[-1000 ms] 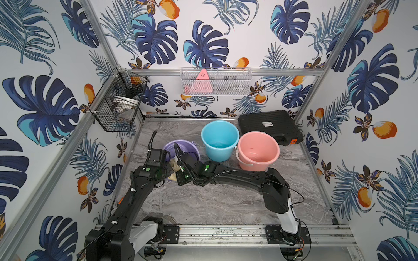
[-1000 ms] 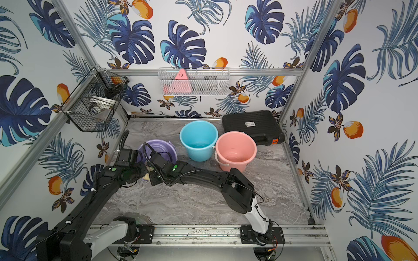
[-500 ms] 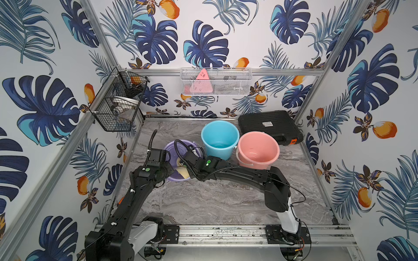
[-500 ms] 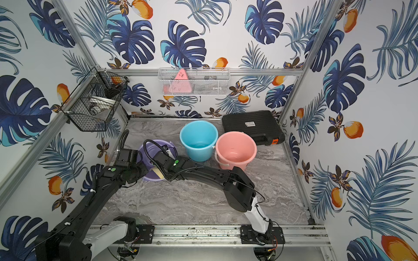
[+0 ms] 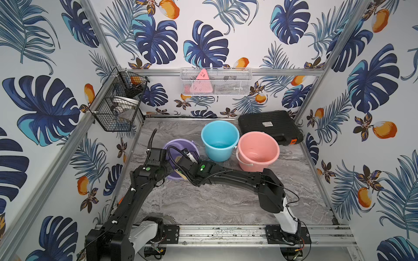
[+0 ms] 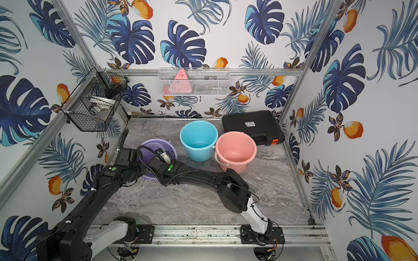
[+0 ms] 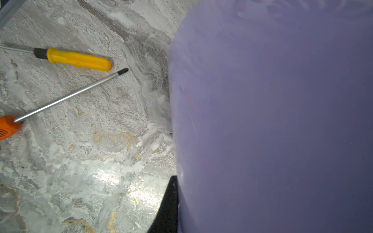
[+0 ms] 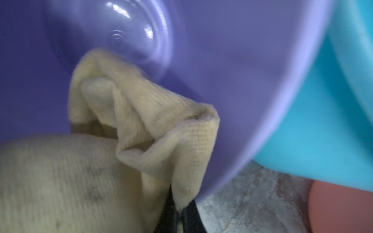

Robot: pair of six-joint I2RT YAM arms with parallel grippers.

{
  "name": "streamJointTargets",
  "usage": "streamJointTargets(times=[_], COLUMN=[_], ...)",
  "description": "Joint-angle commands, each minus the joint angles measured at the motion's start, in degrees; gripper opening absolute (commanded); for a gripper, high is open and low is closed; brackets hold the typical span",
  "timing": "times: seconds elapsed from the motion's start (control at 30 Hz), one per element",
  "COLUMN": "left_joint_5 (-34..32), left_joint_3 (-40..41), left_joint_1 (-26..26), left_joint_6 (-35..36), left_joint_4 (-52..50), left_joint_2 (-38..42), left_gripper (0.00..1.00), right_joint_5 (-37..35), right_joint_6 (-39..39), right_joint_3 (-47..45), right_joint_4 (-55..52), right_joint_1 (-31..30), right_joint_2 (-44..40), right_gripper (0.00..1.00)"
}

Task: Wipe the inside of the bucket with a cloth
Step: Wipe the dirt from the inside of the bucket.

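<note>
Front tabletop [image 5: 226,203] open; blue bucket [image 5: 219,140] just beside purple bucket [image 5: 176,144].

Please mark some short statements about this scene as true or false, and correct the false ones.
1. The right pincer is shut on the cloth, which is inside the purple bucket. True.
2. The cloth is dark green. False: it is pale yellow.
3. A black case lies behind the pink bucket. True.
4. The pink bucket lies on its side. False: it stands upright beside the blue bucket.
5. A yellow-handled screwdriver and an orange-handled screwdriver lie on the table. True.
</note>
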State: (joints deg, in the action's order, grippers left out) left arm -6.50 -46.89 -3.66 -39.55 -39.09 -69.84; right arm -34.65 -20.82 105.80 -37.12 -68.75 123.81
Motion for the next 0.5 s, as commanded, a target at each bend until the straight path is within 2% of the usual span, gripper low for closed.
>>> streamJointTargets(times=[0.0,0.17,0.3,0.47], left_joint_5=[1.6,1.9,1.9,3.0], left_joint_3=[0.0,-0.2,-1.5,-5.3], left_joint_1=[0.1,0.1,0.1,0.2], left_joint_6=[-0.9,-1.1,-0.4,0.9], left_joint_4=[0.8,0.7,-0.4,-3.1], left_joint_2=[-0.4,-0.8,-0.9,-1.4], left_gripper=[0.00,0.00,0.00,0.00], right_joint_5=[10.3,21.0,28.3,30.3], right_joint_6=[-4.1,-7.5,-9.1,-10.0], right_joint_3=[-2.2,-6.7,-15.3,-28.7], right_joint_4=[-2.2,3.6,7.8,8.7], right_joint_1=[-1.1,-2.0,-2.1,-2.1], right_joint_2=[-1.1,-5.4,-13.7,-28.1], right_gripper=[0.00,0.00,0.00,0.00])
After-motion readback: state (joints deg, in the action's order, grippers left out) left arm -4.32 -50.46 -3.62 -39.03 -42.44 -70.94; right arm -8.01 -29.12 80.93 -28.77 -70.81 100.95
